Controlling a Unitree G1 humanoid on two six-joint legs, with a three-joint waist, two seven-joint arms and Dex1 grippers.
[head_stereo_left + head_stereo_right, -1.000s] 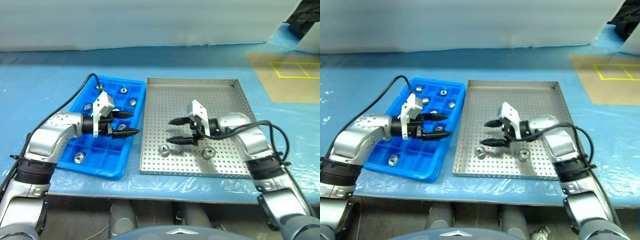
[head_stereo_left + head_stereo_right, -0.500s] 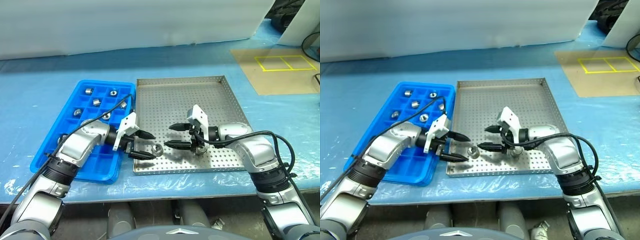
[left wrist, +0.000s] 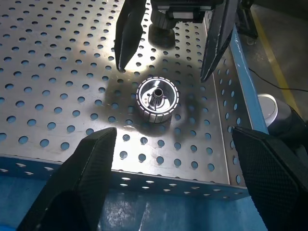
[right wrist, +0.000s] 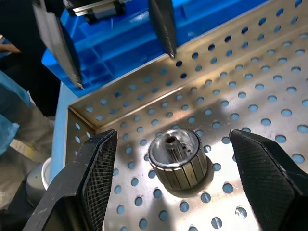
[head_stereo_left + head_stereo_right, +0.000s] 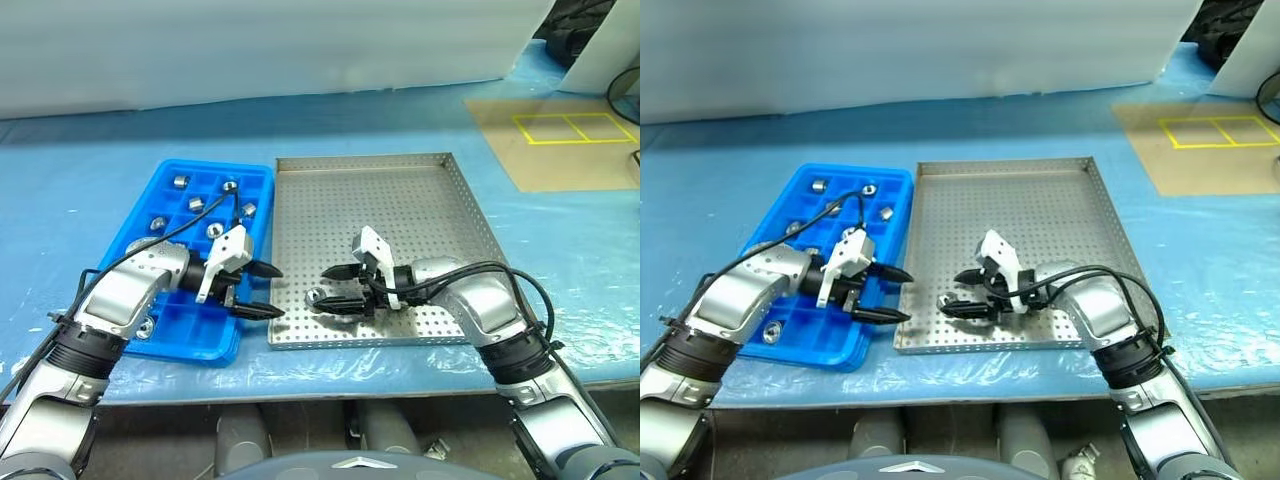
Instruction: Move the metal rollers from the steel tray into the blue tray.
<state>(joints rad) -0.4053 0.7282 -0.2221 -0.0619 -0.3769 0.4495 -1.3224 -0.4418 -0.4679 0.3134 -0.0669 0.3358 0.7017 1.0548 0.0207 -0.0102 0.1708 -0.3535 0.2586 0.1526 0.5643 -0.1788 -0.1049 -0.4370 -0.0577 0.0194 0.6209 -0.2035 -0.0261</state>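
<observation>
At the near rim of the steel tray [image 5: 470, 215], locate the one roller [image 5: 314, 297] that remains in plain sight on the perforated floor. It stands upright near the tray's near-left corner, bore upward. A second roller may sit behind the right gripper; you cannot confirm this.

Check both grippers. The right gripper [image 5: 333, 287] points toward the robot's left, jaws apart and empty, with the roller between its fingertips but not touching either. The left gripper [image 5: 266, 291] faces it from the seam between the two trays, jaws likewise apart and empty, tips just beside the roller. In the left wrist view, the roller [image 3: 157, 99] lies between the two sets of fingers, free on the floor.

Move on to the blue tray [image 5: 130, 228], just beside the steel tray on the robot's left. Several rollers already occupy separate compartments, most in its far half, one [image 5: 146, 325] near the near edge.

Judge the task as largely complete: treat this roller as pending pickup and transfer.
</observation>
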